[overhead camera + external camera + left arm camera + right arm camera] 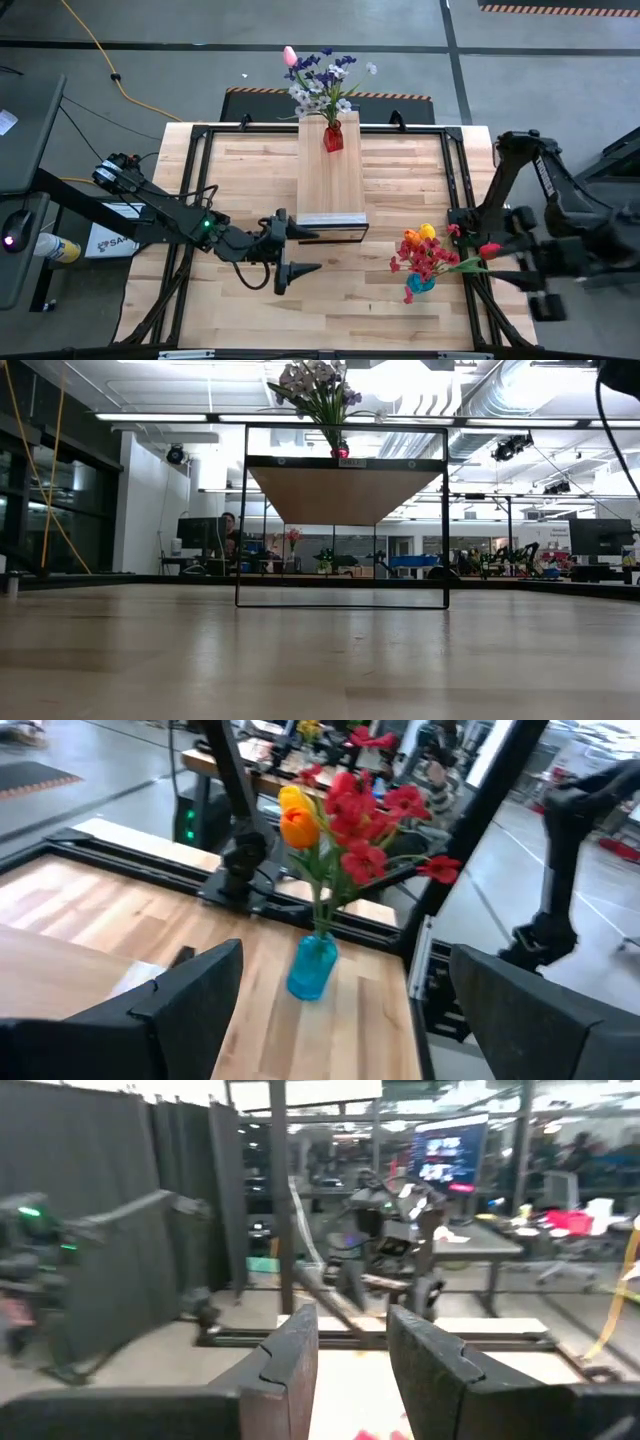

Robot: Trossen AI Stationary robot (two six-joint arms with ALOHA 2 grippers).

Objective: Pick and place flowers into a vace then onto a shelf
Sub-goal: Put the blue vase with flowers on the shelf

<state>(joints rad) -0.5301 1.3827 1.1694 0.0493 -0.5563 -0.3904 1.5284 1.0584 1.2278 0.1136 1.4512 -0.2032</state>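
The left arm reaches high across the wooden table (240, 310), left gripper (298, 250) spread wide and empty by the shelf (330, 185). The right gripper (352, 1355), part-open, holds nothing at three o'clock. Red and orange flowers (425, 250) stand in a blue vase (420, 284) at four o'clock; purple and white ones (325, 80) in a red vase (333, 137) at twelve.

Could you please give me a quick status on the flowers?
Left gripper open, empty, facing blue vase of flowers. Right gripper parted, empty. Red vase on shelf.
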